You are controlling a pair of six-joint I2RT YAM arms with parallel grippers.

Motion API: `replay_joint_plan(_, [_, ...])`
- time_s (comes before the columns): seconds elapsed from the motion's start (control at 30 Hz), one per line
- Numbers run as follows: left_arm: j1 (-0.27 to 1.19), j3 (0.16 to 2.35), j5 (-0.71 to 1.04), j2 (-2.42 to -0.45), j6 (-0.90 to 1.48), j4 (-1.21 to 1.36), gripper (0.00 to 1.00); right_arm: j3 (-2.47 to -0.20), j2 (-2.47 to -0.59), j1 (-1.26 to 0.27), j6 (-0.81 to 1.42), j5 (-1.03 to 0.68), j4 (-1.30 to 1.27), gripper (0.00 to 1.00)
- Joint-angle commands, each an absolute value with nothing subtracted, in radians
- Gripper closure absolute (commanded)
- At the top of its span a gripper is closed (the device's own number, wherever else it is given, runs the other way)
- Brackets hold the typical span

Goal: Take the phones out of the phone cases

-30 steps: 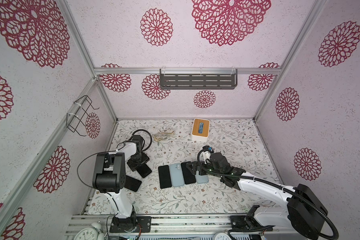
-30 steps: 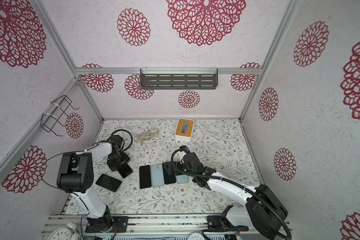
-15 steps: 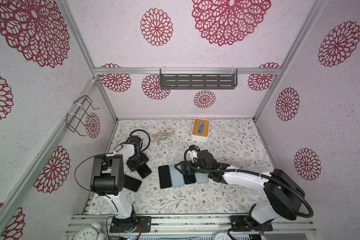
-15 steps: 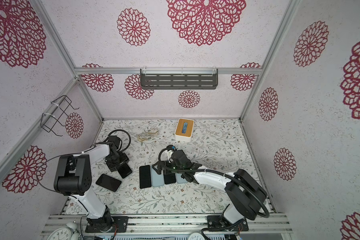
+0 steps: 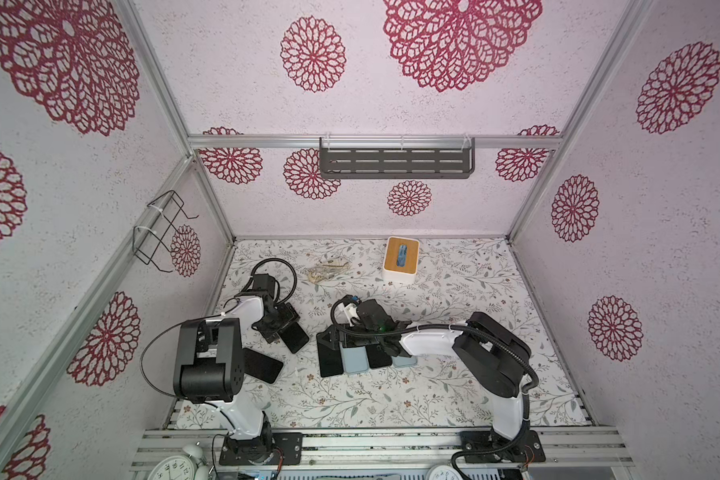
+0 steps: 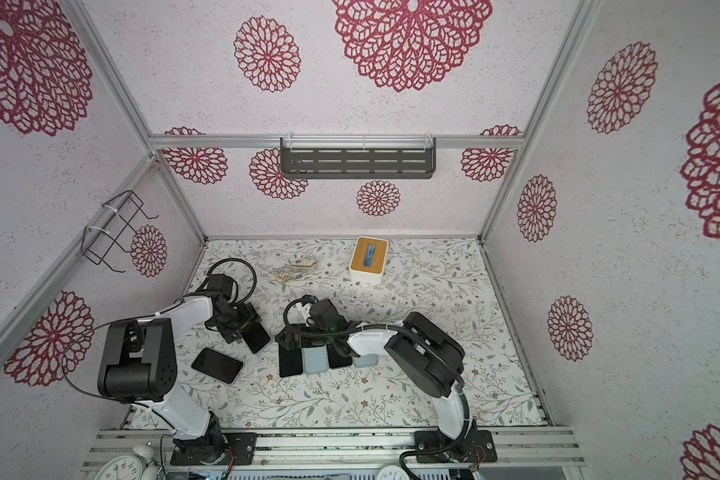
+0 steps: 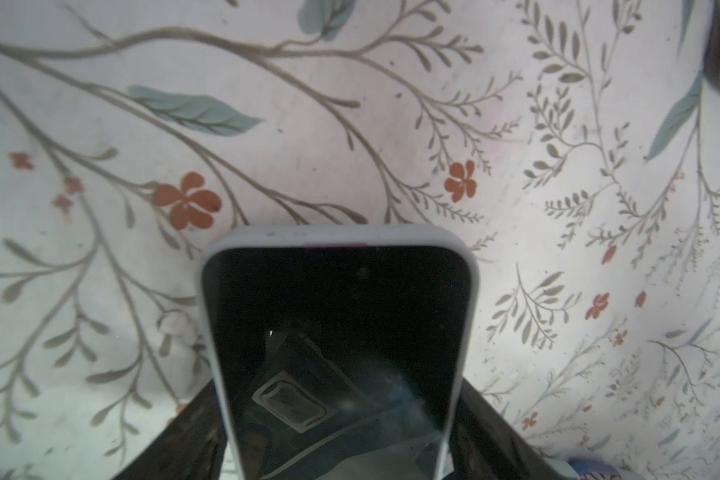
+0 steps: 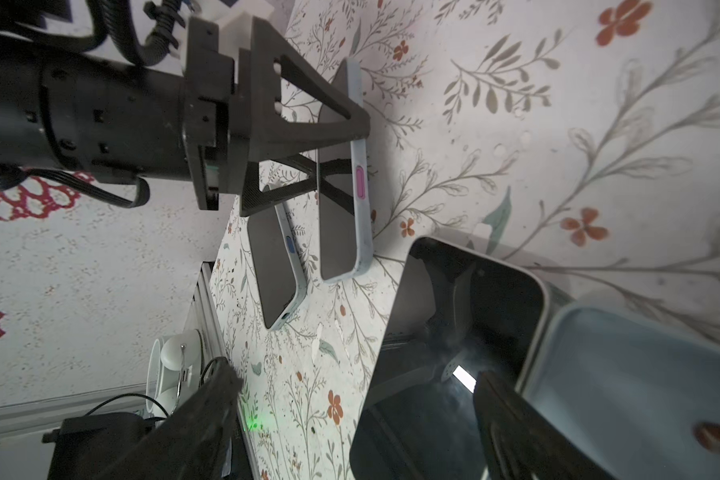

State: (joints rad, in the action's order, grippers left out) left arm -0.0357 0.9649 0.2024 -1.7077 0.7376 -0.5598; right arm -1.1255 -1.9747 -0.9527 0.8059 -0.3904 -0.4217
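Observation:
A phone in a pale phone case sits between my left gripper's jaws, which press on both long sides. Both top views show that gripper at the left, on the cased phone. The right wrist view shows this phone with a pink side button. My right gripper stands open over a bare black phone at the left end of a row. One finger hangs above the mat, the other by a light blue case.
Another cased phone lies near the left arm's base. The row also holds a black phone and a blue case. A wooden-lidded box and a tangle of cord lie at the back.
My right gripper has swung left along the row, from its right end to its left end, and its jaws have narrowed a little. The left gripper has turned and shifted a little with the cased phone.

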Motion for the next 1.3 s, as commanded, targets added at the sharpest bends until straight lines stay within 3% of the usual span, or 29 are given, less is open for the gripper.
replay_joint_plan(0.0, [-0.034,0.901,0.31,-1.752,0.732,-0.547,0.56,-1.186,-2.011,-0.961,0.84,-0.405,-0.483,0.12])
replay_joint_plan(0.4, [-0.037,0.862,0.376,-1.711,0.724,-0.506,0.59,-1.331,-2.188,-0.974,0.883,-0.417,-0.518,0.22])
replay_joint_plan(0.63, [-0.036,0.845,0.386,-1.682,0.721,-0.5,0.6,-1.372,-2.232,-0.98,0.903,-0.428,-0.532,0.35])
replay_joint_plan(0.8, [-0.035,0.823,0.398,-1.639,0.723,-0.494,0.61,-1.363,-2.213,-0.983,0.901,-0.412,-0.538,0.56])
replay_joint_plan(1.03, [-0.024,0.792,0.42,-1.504,0.736,-0.499,0.6,-1.318,-2.134,-0.983,0.902,-0.395,-0.56,1.0])
replay_joint_plan(1.17, [0.016,0.797,0.434,-1.37,0.745,-0.499,0.57,-1.262,-2.044,-0.985,0.893,-0.388,-0.569,1.0])
replay_joint_plan(1.27, [0.067,0.814,0.429,-1.254,0.755,-0.486,0.45,-1.191,-1.944,-0.983,0.883,-0.372,-0.57,1.0])
